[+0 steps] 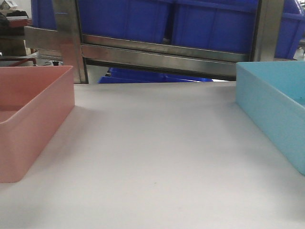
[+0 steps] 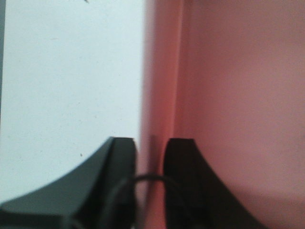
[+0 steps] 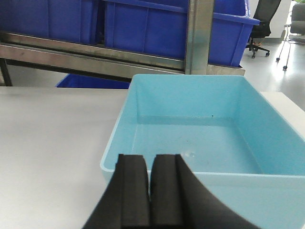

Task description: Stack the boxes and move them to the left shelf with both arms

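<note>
Two tubs stand well apart on one flat white table [image 1: 152, 157] with a smooth matt top. At the left is a salmon-pink rectangular plastic tub [image 1: 33, 109], and at the right a light blue rectangular plastic tub [image 1: 271, 105]. Both are open, smooth-walled and round-cornered with rolled rims. Beyond the table's far edge rises one stainless-steel rack [image 1: 157, 50] of brushed flat rails and square uprights. It holds glossy dark blue plastic crates [image 1: 124, 19]: two side by side in the middle, parts of more at the edges, and one lower behind. Two grippers show, each with two black, flat, blocky fingers. The left gripper [image 2: 150, 191] straddles the pink tub's wall, one finger outside over the table and one inside, pinching the wall, which fills the gap. The right gripper [image 3: 150, 191] has its fingers pressed together on nothing, just on the near side of the blue tub's near rim.
</note>
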`<action>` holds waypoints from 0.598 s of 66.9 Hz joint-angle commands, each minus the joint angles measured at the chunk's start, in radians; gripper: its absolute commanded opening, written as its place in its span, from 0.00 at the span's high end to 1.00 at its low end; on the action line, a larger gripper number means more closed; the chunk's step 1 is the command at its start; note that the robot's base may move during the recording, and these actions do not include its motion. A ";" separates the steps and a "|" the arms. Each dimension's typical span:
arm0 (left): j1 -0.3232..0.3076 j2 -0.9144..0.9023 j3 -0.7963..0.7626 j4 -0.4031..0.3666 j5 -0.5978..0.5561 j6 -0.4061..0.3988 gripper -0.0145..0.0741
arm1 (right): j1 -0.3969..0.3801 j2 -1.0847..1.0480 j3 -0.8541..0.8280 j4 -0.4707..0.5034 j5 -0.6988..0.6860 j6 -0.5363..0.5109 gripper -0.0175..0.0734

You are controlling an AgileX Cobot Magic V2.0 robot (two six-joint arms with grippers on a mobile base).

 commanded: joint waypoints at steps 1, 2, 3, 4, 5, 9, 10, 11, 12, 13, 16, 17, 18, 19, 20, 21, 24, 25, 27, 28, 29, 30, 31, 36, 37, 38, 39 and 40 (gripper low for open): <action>0.003 -0.045 -0.032 -0.007 -0.021 0.000 0.84 | -0.004 -0.020 -0.017 -0.008 -0.088 -0.005 0.75; 0.003 -0.045 -0.032 -0.007 -0.021 -0.002 0.84 | -0.004 -0.020 -0.017 -0.008 -0.088 -0.005 0.75; 0.003 -0.045 -0.032 -0.007 -0.021 -0.002 0.84 | -0.004 -0.020 -0.017 -0.008 -0.088 -0.005 0.75; 0.003 -0.045 -0.032 -0.008 -0.021 -0.002 0.84 | -0.004 -0.020 -0.017 -0.008 -0.088 -0.005 0.75; 0.003 -0.045 -0.032 -0.009 -0.018 -0.004 0.84 | -0.004 -0.020 -0.017 -0.008 -0.088 -0.005 0.75; 0.003 -0.045 -0.032 -0.030 -0.008 -0.005 0.84 | -0.004 -0.020 -0.017 -0.008 -0.088 -0.005 0.75; 0.003 -0.045 -0.032 -0.033 -0.008 -0.005 0.84 | -0.004 -0.020 -0.017 -0.008 -0.088 -0.005 0.75; 0.003 -0.045 -0.032 -0.035 -0.005 -0.005 0.84 | -0.004 -0.020 -0.017 -0.008 -0.088 -0.005 0.75; 0.003 -0.045 -0.032 -0.043 -0.001 -0.005 0.84 | -0.004 -0.020 -0.017 -0.008 -0.088 -0.005 0.75; 0.003 -0.045 -0.032 -0.043 0.002 -0.005 0.84 | -0.004 -0.020 -0.017 -0.008 -0.088 -0.005 0.75; 0.003 -0.050 -0.032 -0.056 0.012 -0.005 0.84 | -0.004 -0.020 -0.017 -0.008 -0.088 -0.005 0.75; 0.003 -0.050 -0.032 -0.056 0.012 -0.005 0.84 | -0.004 -0.020 -0.017 -0.008 -0.088 -0.005 0.75; 0.003 -0.054 -0.032 -0.058 0.016 -0.005 0.84 | -0.004 -0.020 -0.017 -0.008 -0.088 -0.005 0.75; 0.003 -0.055 -0.032 -0.061 0.021 -0.005 0.84 | -0.004 -0.020 -0.017 -0.008 -0.088 -0.005 0.75; 0.003 -0.060 -0.032 -0.063 0.021 -0.005 0.84 | -0.004 -0.020 -0.017 -0.008 -0.088 -0.005 0.75; 0.001 -0.064 -0.032 -0.068 0.024 -0.005 0.84 | -0.004 -0.020 -0.017 -0.008 -0.088 -0.005 0.75; 0.001 -0.083 -0.032 -0.083 0.031 -0.008 0.84 | -0.004 -0.020 -0.017 -0.008 -0.088 -0.005 0.75; 0.001 -0.089 -0.032 -0.090 0.034 -0.008 0.84 | -0.004 -0.020 -0.017 -0.008 -0.088 -0.005 0.75; 0.001 -0.103 -0.036 -0.109 0.039 -0.010 0.84 | -0.004 -0.020 -0.017 -0.008 -0.088 -0.005 0.75; 0.001 -0.111 -0.036 -0.123 0.041 -0.010 0.84 | -0.004 -0.020 -0.017 -0.008 -0.088 -0.005 0.75; 0.001 -0.119 -0.041 -0.135 0.046 -0.010 0.84 | -0.004 -0.020 -0.017 -0.008 -0.088 -0.005 0.75; 0.001 -0.127 -0.043 -0.146 0.050 -0.010 0.84 | -0.004 -0.020 -0.017 -0.008 -0.088 -0.005 0.75; 0.001 -0.136 -0.045 -0.157 0.054 -0.010 0.84 | -0.004 -0.020 -0.017 -0.008 -0.088 -0.005 0.75; 0.001 -0.198 -0.049 -0.233 0.072 -0.010 0.84 | -0.004 -0.020 -0.017 -0.008 -0.088 -0.005 0.75; 0.001 -0.209 -0.049 -0.254 0.076 -0.010 0.84 | -0.004 -0.020 -0.017 -0.008 -0.088 -0.005 0.75; 0.001 -0.220 -0.049 -0.268 0.079 -0.010 0.84 | -0.004 -0.020 -0.017 -0.008 -0.088 -0.005 0.75; 0.001 -0.232 -0.049 -0.281 0.083 -0.010 0.84 | -0.004 -0.020 -0.017 -0.008 -0.088 -0.005 0.75; 0.001 -0.243 -0.049 -0.296 0.089 -0.010 0.84 | -0.004 -0.020 -0.017 -0.008 -0.088 -0.005 0.75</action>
